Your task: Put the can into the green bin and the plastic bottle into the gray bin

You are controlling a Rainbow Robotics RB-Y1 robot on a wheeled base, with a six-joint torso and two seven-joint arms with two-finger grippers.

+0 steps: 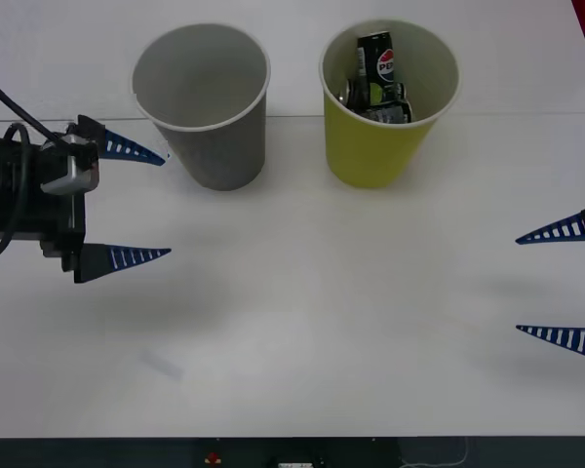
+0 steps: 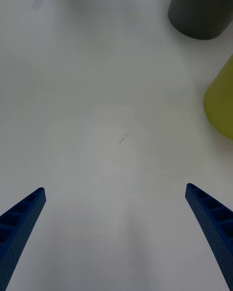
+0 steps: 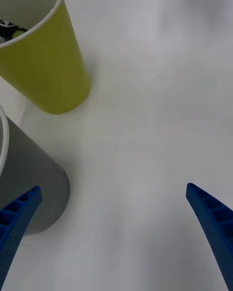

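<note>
Spread and empty near the table's right edge, the right gripper [image 1: 562,283] mirrors the spread left gripper [image 1: 166,203] by the left edge; the can [image 1: 376,60] lies inside the green bin [image 1: 385,151], the gray bin [image 1: 219,146] looks empty, so the bottle half seems left.

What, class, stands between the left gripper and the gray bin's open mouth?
Nothing visible does. The left gripper hangs open just to the left of the gray bin, with bare white table below it. The can already sits inside the green bin.
</note>
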